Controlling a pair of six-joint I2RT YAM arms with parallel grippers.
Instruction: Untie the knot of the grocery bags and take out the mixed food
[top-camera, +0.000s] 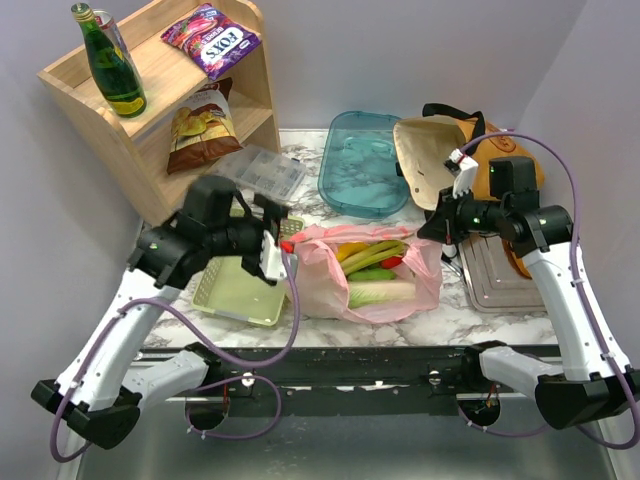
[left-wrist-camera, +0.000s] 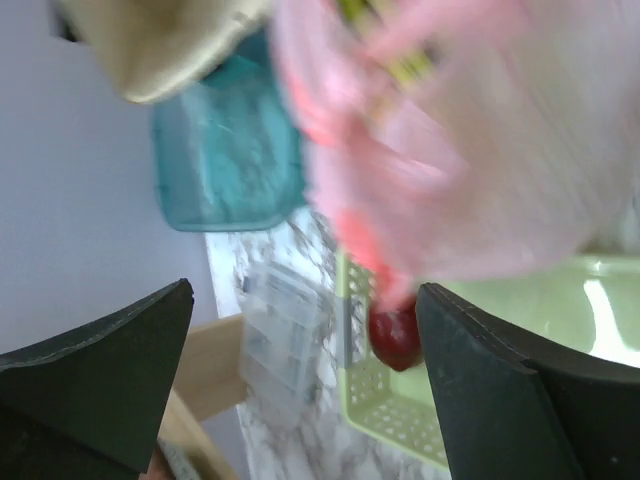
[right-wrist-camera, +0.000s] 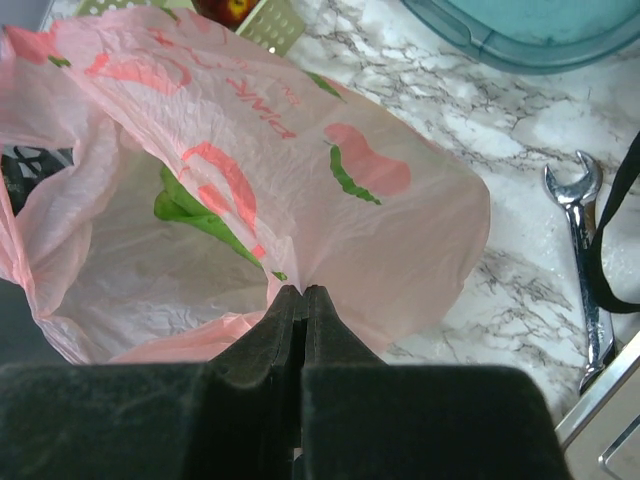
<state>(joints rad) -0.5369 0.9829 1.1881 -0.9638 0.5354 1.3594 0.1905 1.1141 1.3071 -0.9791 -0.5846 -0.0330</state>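
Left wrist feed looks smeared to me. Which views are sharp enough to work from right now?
Left wrist: yes, blurred, the thin pink plastic bag a smear, glare on the pale-green plastic basket. Right wrist: sharp, the right tool pinched on the bag's film, print crisp. Top view: even light, clear, soft shadows only.

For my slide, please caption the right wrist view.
Closed right tool pinches the open pink bag; a wrench lies nearby.
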